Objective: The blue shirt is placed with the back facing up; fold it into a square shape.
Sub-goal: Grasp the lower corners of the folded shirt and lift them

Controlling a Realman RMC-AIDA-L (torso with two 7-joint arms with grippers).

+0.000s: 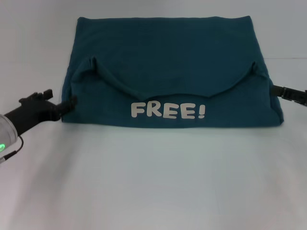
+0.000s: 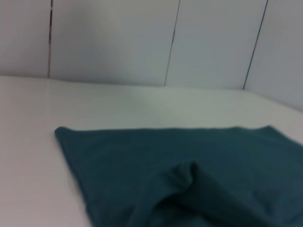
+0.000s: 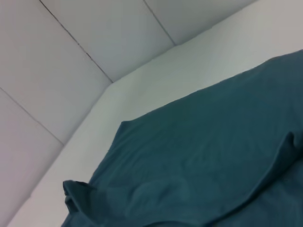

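Shirt [image 1: 168, 57] part-folded on worktop [image 1: 153, 182], "FREE!" showing. Left tool [image 1: 71, 102] at its left edge, right tool [image 1: 274, 90] at right; grips unclear.

By my left claw [image 1: 72, 102], which is matte black down to the fingertips, the blue shirt [image 1: 168, 52] is one flat dark teal, with no stripe or check in the knit. Toward the near hem, off to that claw's inner side, it carries the word FREE! [image 1: 168, 110] in chunky cream-white letters. The arm behind that claw turns pale grey-white, with a small green light [image 1: 2, 146] glowing on it. My right claw [image 1: 290, 93], at the shirt's opposite edge, is black too. The table [image 1: 153, 182] under both is plain white, and the wall panels [image 2: 113, 38] beyond are pale grey with thin dark seams.
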